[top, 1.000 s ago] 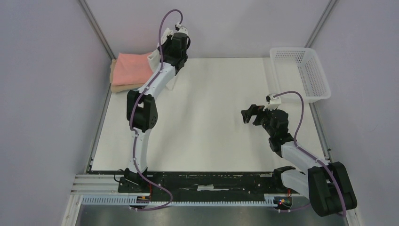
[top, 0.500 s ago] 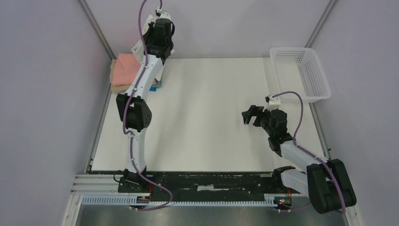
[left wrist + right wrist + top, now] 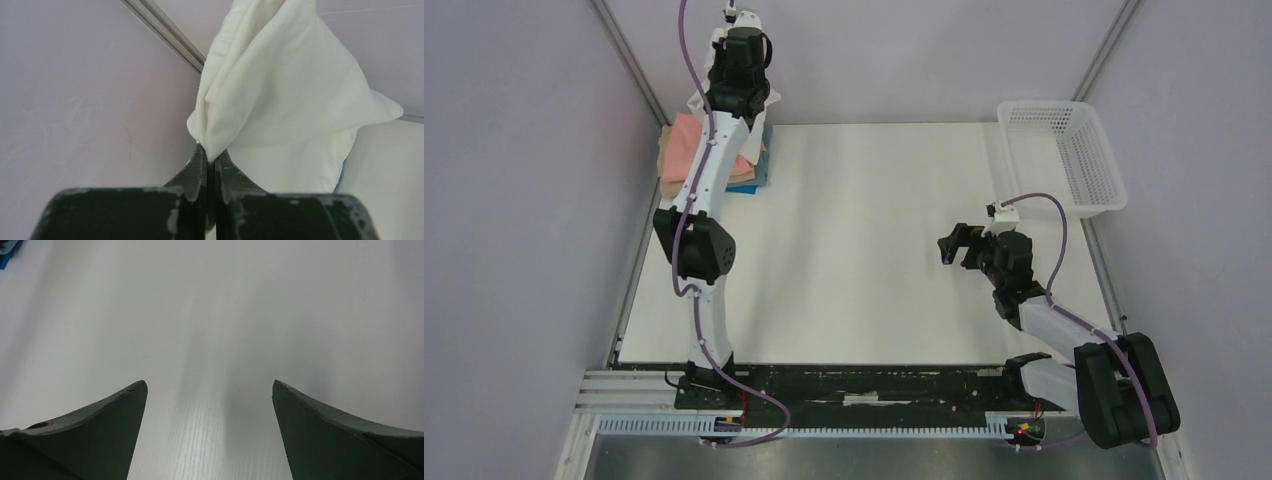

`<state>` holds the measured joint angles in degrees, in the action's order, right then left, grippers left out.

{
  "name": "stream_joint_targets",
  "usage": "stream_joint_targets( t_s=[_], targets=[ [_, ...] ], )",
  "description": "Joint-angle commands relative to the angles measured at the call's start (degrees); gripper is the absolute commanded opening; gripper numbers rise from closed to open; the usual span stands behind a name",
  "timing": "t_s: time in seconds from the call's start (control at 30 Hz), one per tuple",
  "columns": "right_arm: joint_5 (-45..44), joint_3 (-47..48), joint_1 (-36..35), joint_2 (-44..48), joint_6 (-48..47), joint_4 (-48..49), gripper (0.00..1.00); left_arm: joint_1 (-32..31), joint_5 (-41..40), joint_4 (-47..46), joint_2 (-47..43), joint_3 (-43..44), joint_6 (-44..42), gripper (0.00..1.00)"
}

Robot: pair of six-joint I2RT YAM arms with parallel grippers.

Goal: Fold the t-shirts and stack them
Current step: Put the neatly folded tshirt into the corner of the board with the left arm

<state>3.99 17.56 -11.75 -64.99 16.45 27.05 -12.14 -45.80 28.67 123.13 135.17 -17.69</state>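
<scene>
Left gripper (image 3: 210,156), clamped on the thin white cloth t-shirt (image 3: 280,100), hangs above the folded salmon-pink stack (image 3: 676,150) in the far-left corner; right gripper (image 3: 210,390) gapes wide.

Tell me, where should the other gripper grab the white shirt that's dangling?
Best guess: the loose corner that sticks out sideways on the white shirt, far from the bunched spot pinched by the left gripper. Come from the table side, because the wall sits close on the other side.
</scene>
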Motion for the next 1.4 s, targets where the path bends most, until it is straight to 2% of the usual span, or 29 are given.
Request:
stream_joint_targets(
  t_s=[0.0, 0.3, 0.4, 0.53, 0.6, 0.77, 0.93, 1.03, 1.13, 1.23, 1.37],
  targets=[
    [-0.77, 2.39, 0.17, -0.44, -0.46, 1.08, 0.98, -0.25, 0.94, -0.99, -5.97, 2.90, 4.03, 0.02],
    [-0.85, 2.61, 0.16, -1.31, -0.74, 0.99, 0.98, -0.29, 1.10, 0.57, -5.54, 3.03, 5.85, 0.02],
    [-0.87, 2.66, 0.16, -1.31, -0.63, 0.90, 0.98, -0.69, -1.40, -2.12, -5.27, 1.35, 3.63, 0.02],
    [-0.74, 2.85, 0.15, -1.56, -0.42, 0.65, 0.98, -0.73, -0.99, -1.89, -5.40, 0.89, 4.95, 0.02],
    [-0.63, 2.93, 0.18, -1.65, -0.40, 0.56, 0.98, -0.44, 1.28, -0.71, -5.54, -0.98, 6.70, 0.02],
    [-0.50, 3.08, 0.15, -1.46, -0.21, 0.19, 0.98, 0.85, -1.20, -1.45, -3.08, -5.29, 7.83, 0.02],
    [-0.50, 3.35, 0.15, -1.94, -0.15, -0.01, 0.98, 4.30, 0.90, -1.47, -3.09, -8.61, 11.18, 0.02],
    [-1.00, 3.40, 0.15, -2.31, -0.10, 0.07, 0.98, 6.72, 0.64, -8.73, -6.03, -16.44, 10.17, 0.02],
    [-1.04, 3.72, 0.11, -3.25, -0.04, 0.11, 0.98, 9.26, 3.81, -16.21, -8.99, -25.12, 10.03, 0.02],
    [-1.04, 3.96, -0.17, -3.96, 0.00, 0.01, 0.98, 11.41, 5.54, -26.81, -10.65, -33.78, 8.49, 0.02],
    [-2.03, 4.38, -0.77, -4.60, -0.10, -0.30, 0.98, 15.51, 4.56, -33.25, -8.02, -34.50, 9.00, 0.02]
  ],
)
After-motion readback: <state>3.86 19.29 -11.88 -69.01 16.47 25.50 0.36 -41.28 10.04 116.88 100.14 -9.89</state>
